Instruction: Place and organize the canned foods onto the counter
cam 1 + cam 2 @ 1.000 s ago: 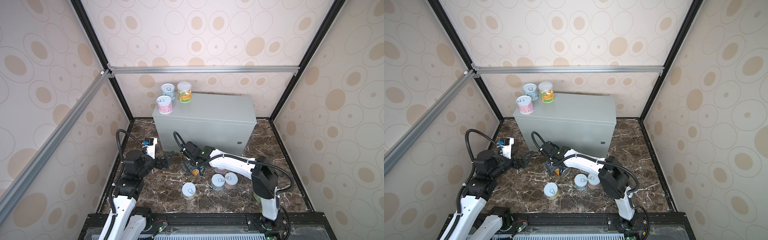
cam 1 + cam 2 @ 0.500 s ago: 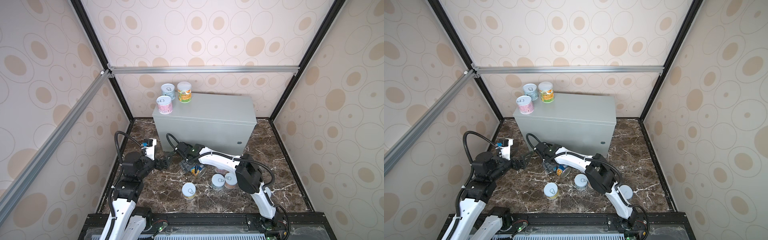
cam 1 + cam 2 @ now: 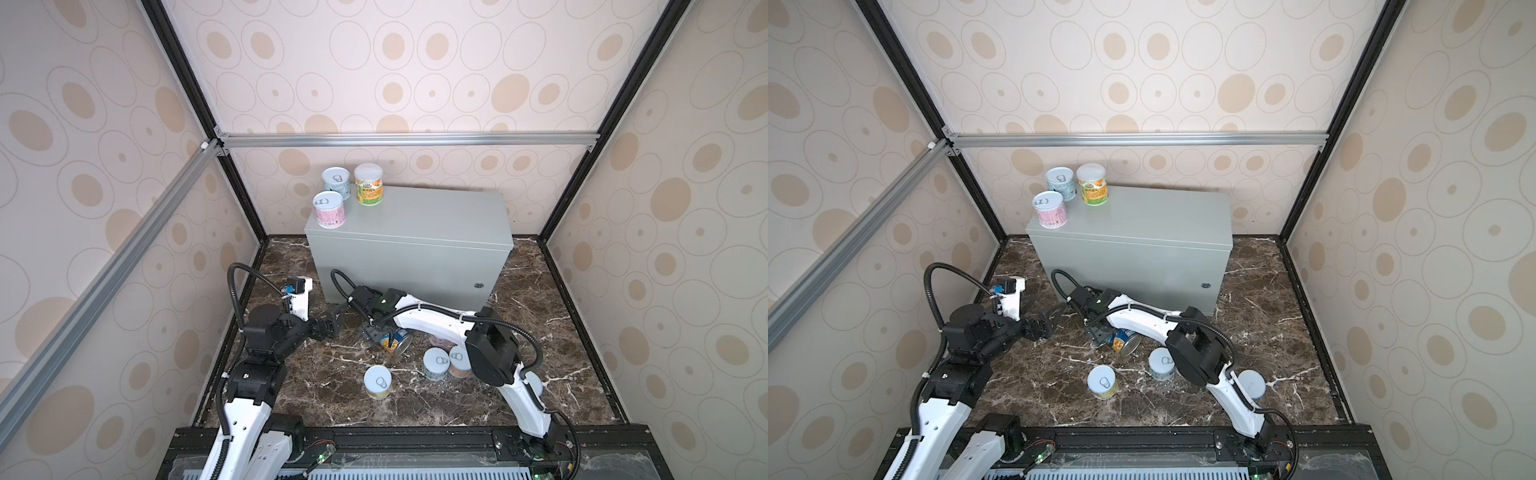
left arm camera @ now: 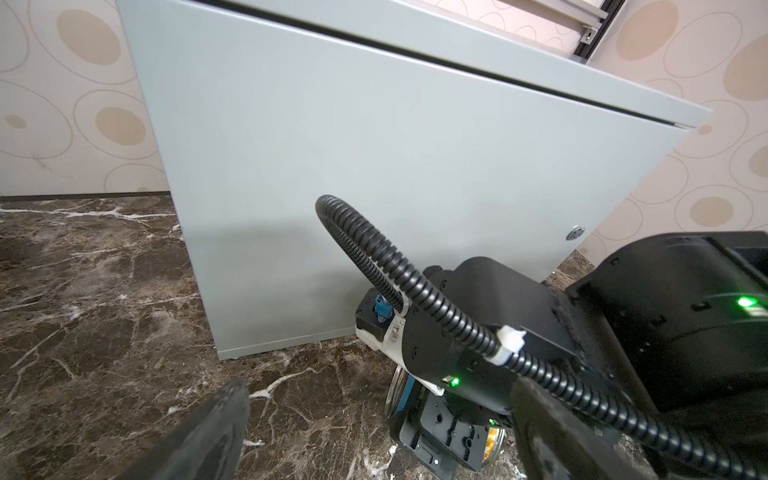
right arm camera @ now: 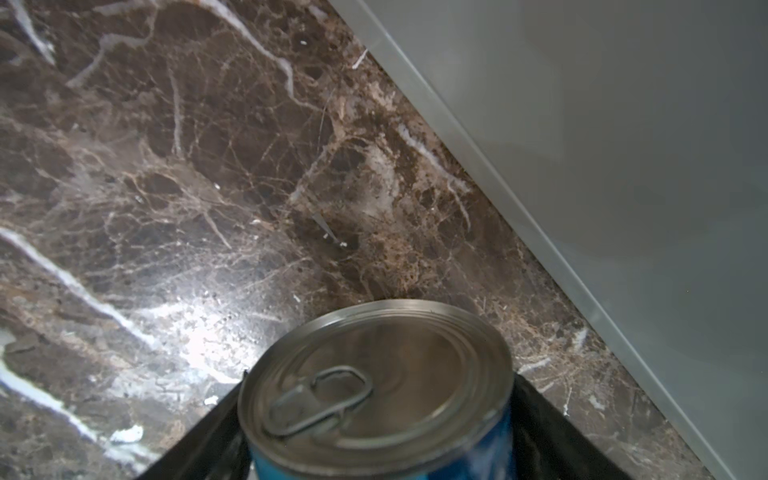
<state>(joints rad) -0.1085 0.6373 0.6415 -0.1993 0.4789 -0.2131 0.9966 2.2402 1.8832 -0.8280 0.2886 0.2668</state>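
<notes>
Canned foods [image 3: 328,210]: in both top views three stand on the counter's [image 3: 415,216] left end, and a blue can [image 3: 395,340] lies tipped on the marble surface [image 3: 324,374] before the counter, under the right end effector [image 3: 376,332]. The left wrist view shows the left end effector [image 4: 386,436] spread wide, empty, facing the counter. The right wrist view shows fingers [image 5: 540,419] flanking the blue can; whether they clamp it cannot be told.

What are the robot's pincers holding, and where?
The right pincer straddles the blue can, on its sides near the lid; whether it grips yet cannot be told. The left pincer is open, empty.
</notes>
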